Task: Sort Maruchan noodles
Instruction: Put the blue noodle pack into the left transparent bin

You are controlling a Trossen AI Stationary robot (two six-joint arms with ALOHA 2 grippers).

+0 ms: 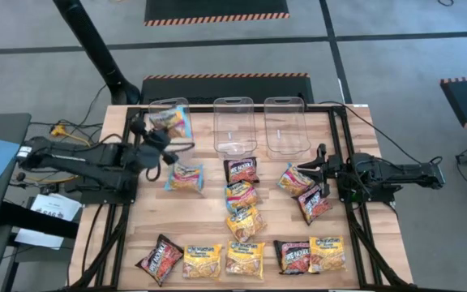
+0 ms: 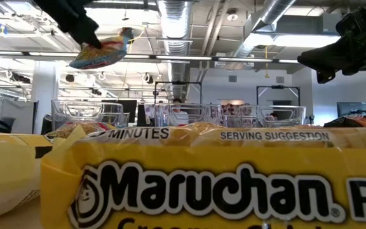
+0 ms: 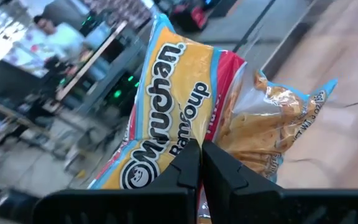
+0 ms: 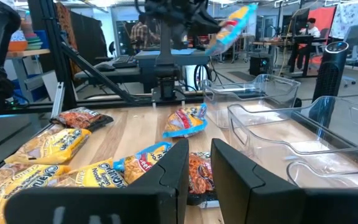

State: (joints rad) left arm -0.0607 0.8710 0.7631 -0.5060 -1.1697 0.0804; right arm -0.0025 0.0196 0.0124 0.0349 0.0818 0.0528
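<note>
Flat plastic ramen packet w/ light blue edges, yellow face, pink-red band. Flat black-red plastic ramen packet. Flat yellow-orange plastic ramen packet, black "Maruchan" lettering. Clear plastic bins. Light wood plank tabletop. Both arms' fingers dark.

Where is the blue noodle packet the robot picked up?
The left tool holds the light blue packet up over the leftmost clear bin, at the table's far left.

Left gripper jaws pinch a blue-pink Maruchan packet.
</note>
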